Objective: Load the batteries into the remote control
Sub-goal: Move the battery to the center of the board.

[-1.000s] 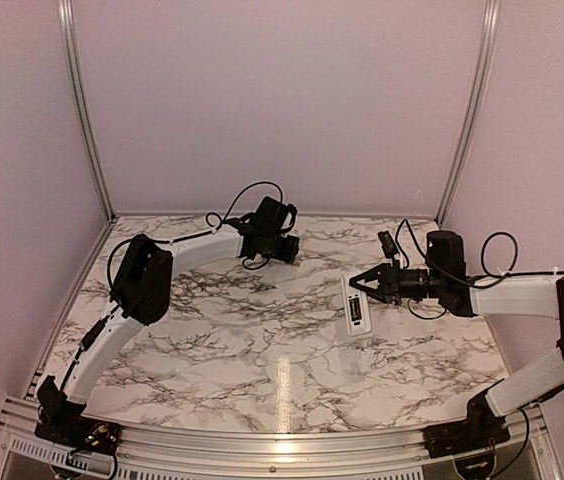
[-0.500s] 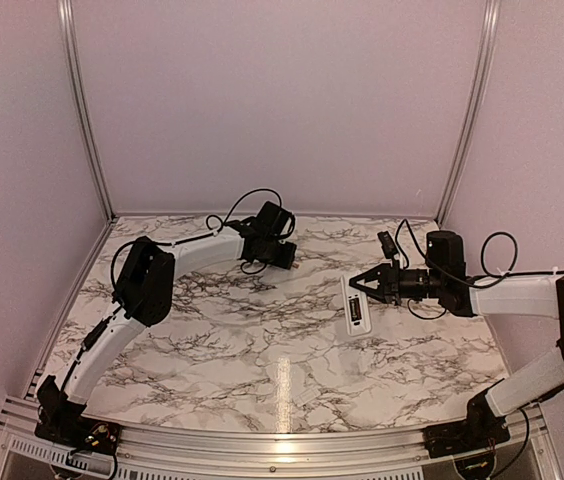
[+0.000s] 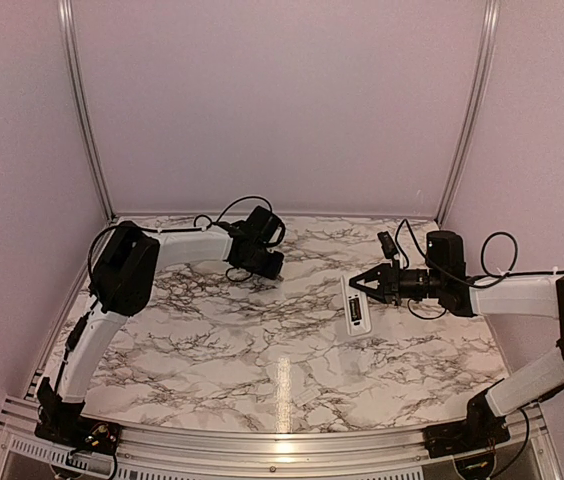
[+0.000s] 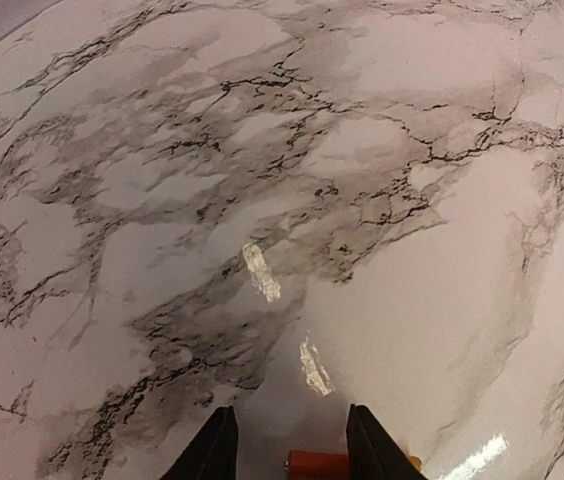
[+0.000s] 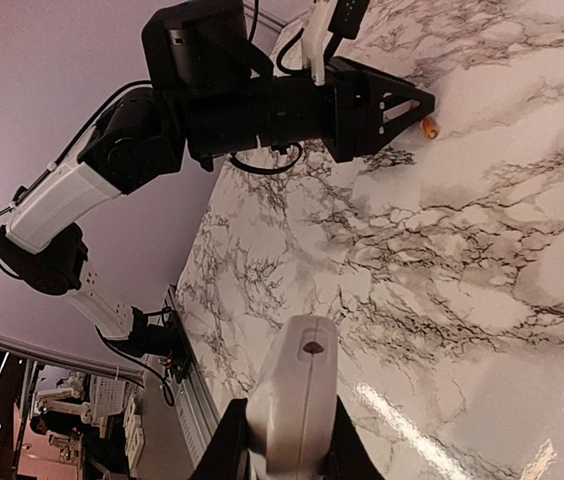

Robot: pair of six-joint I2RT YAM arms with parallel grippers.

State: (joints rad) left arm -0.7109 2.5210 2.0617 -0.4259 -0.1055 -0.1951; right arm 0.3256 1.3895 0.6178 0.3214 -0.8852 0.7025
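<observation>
1. Left end effector (image 4: 290,412): mine, reaching out to the middle of the tabletop's (image 3: 262,345) far edge. The fingers (image 4: 220,445) stand part-way apart, tips low over the marble surface. A gap shows between one finger and the battery. I cannot tell whether the other finger touches it.
2. Battery (image 4: 314,466): a slim red-orange cylinder, lying crosswise between my left fingers at the bottom edge of the left wrist view. One end passes behind a finger. From the right wrist camera it shows as a small orange spot (image 5: 428,128) on the tabletop, right at the tip of the left end effector (image 5: 417,100). Only one battery is visible.
3. Right end effector (image 3: 355,284): mine, over the right half of the tabletop, closed down on the far end of the remote control.
4. Remote control (image 3: 356,312): flat, white and oblong, held up above the right half of the tabletop, well apart from the battery. In the right wrist view its white body (image 5: 295,385) rises between my right fingers (image 5: 230,445), with a small dark oval mark on it.
</observation>
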